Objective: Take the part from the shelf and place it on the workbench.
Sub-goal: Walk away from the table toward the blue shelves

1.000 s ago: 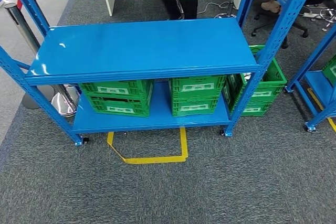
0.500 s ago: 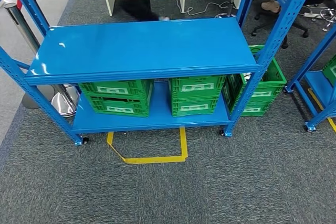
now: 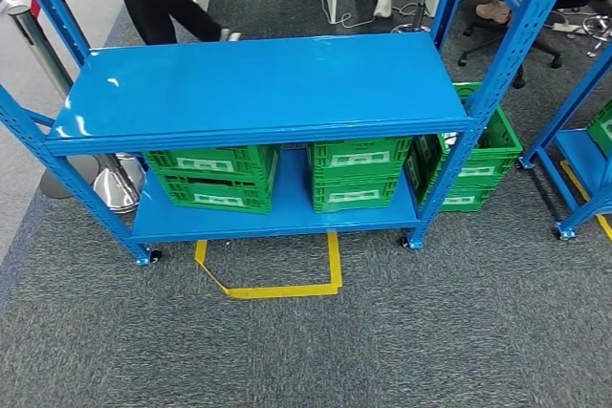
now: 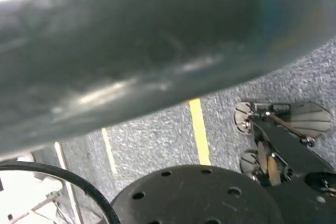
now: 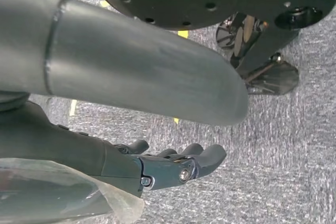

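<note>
Part: you can't pick it out; top board of the shelf (image 3: 260, 83) lies bare, crates (image 3: 357, 174) sit below.
Right hand (image 5: 174, 163): hangs at floor, fingers loosely extended, holding nothing.
Left hand: state can't be told.
Direction: shelf lies ahead of both arms.

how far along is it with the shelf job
The shelf carries green crates on its lower board; whether they hold a part is hidden. The right hand hangs over the carpet, holding nothing. Facing the shelf fits heading in to fetch a part as well as being back after a delivery, so progress can't be settled.
</note>
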Controlling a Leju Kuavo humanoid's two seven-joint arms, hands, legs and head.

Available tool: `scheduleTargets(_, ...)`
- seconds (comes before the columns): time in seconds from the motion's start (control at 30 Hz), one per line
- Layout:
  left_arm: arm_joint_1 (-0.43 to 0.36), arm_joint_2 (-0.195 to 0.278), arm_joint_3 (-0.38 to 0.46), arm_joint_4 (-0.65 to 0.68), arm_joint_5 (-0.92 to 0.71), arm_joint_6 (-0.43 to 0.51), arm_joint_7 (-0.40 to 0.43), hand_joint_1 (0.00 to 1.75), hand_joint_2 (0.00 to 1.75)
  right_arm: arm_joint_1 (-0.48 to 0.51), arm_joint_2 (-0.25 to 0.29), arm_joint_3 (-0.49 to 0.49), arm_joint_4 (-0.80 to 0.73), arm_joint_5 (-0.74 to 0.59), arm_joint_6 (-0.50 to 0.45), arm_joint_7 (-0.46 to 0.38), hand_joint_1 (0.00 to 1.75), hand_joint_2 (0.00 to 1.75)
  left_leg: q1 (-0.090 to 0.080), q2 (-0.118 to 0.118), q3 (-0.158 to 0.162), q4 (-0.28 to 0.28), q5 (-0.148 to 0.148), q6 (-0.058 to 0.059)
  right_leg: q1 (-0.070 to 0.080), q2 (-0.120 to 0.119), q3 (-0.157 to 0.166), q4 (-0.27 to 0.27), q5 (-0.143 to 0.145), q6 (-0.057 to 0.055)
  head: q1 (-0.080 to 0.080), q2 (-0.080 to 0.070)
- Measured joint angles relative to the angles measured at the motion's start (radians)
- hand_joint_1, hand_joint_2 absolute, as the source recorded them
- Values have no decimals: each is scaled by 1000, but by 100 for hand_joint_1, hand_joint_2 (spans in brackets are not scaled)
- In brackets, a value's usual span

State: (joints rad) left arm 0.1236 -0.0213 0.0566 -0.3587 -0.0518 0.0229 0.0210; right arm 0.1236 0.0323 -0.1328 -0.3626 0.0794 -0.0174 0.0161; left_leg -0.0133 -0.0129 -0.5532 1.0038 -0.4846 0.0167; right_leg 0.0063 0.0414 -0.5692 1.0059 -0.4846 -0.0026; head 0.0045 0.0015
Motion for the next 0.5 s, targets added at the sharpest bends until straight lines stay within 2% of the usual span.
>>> scheduleTargets(0.17,9,9,-23,-10,47,-18,-16,0,0,12,-12,65,-9,-70,13,-13,0,0,0,0,0,0,0,0,0,0,0,0,0,0,0,0)
scheduleTargets(0.5,13,13,-31,-17,52,-20,-17,0,0,19,-18,103,-12,-77,14,-13,0,0,0,0,0,0,0,0,0,0,0,0,0,0,0,0)
